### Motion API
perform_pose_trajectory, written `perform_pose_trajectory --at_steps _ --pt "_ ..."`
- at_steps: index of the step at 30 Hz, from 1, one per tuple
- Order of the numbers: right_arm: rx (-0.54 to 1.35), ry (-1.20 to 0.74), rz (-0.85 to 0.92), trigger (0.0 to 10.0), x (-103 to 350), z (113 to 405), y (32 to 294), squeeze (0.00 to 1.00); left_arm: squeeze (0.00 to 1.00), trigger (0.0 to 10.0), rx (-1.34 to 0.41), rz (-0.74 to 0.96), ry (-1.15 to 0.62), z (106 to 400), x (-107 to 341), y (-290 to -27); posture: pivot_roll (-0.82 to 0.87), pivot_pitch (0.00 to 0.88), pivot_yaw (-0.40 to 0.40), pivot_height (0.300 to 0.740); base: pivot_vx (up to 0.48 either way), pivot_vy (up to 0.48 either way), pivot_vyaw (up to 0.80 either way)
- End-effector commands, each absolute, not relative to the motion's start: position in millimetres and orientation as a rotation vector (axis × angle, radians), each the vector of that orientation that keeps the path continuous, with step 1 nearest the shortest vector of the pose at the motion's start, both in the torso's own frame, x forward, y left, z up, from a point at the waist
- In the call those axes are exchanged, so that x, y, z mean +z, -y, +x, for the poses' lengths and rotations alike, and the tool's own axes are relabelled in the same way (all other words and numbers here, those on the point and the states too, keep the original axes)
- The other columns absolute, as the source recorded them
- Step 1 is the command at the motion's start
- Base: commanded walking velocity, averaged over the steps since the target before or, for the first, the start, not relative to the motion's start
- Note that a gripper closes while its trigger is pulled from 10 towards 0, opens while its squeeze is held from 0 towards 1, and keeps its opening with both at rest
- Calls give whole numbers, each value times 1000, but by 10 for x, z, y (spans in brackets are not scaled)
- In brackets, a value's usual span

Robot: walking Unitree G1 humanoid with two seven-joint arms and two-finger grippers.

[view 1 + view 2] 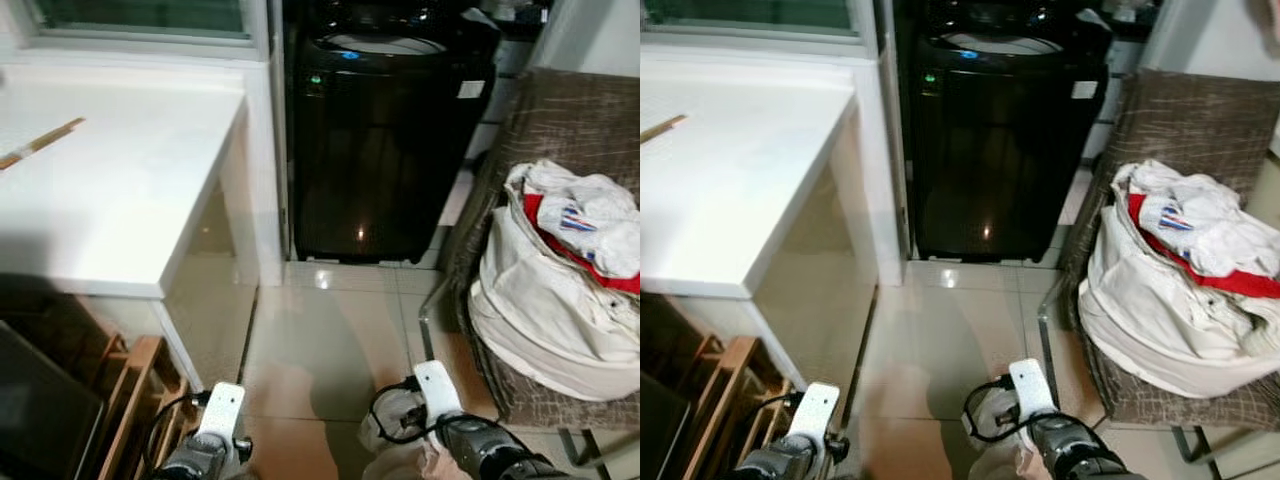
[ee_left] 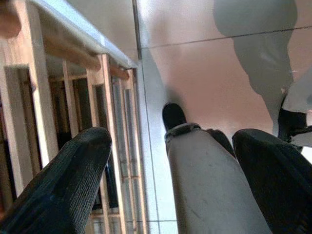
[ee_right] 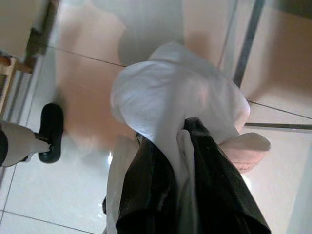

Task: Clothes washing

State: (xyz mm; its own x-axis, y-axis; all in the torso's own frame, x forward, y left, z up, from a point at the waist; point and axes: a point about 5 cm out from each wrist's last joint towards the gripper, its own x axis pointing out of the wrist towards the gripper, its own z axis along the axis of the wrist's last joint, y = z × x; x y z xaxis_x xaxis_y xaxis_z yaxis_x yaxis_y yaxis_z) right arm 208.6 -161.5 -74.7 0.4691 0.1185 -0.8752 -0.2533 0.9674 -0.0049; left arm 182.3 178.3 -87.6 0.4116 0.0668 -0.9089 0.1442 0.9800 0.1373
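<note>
A white garment [image 3: 170,117] hangs above the tiled floor [image 1: 330,340], clamped in the right tool [image 3: 187,146]. The left tool [image 2: 170,185], fingers apart, hangs beside the white worktop [image 1: 110,180]. Ahead stands a black washing machine [image 1: 385,140]; more laundry [image 1: 570,260] fills a chair [image 1: 570,120].

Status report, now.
Right tool shut on white garment, low over the floor. Left tool open, idle. Black washing machine ahead; tiled path unobstructed.

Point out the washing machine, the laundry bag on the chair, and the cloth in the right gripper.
washing machine [image 1: 375,150]: left eye view, front panel.
laundry bag [image 1: 540,310]: left eye view, cream side.
white cloth [image 3: 170,102]: right wrist view, bunched top.
right gripper [image 3: 187,134]: right wrist view, fingertips.
</note>
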Motion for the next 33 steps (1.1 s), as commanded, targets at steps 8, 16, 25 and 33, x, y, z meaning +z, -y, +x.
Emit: perform_pose_trajectory --at_steps 8,16,25,33 --pt "238 -1028 -95 10000 -698 2172 1572 0 0 10000 -50 219 -1109 1855 -857 -1816 -17 7 -26 740 0 0 0" --pt "124 -1072 100 10000 -708 2160 1527 0 0 10000 72 58 -1153 1791 -884 -1852 -23 9 -20 740 0 0 0" --pt "18 -1109 260 10000 -713 2156 1456 0 0 10000 235 -210 -1193 1734 -905 -1875 -40 59 -14 740 0 0 0" --pt "32 -1115 214 10000 -736 2120 1430 0 0 10000 169 -150 -1197 1715 -917 -1844 -52 93 -20 740 0 0 0"
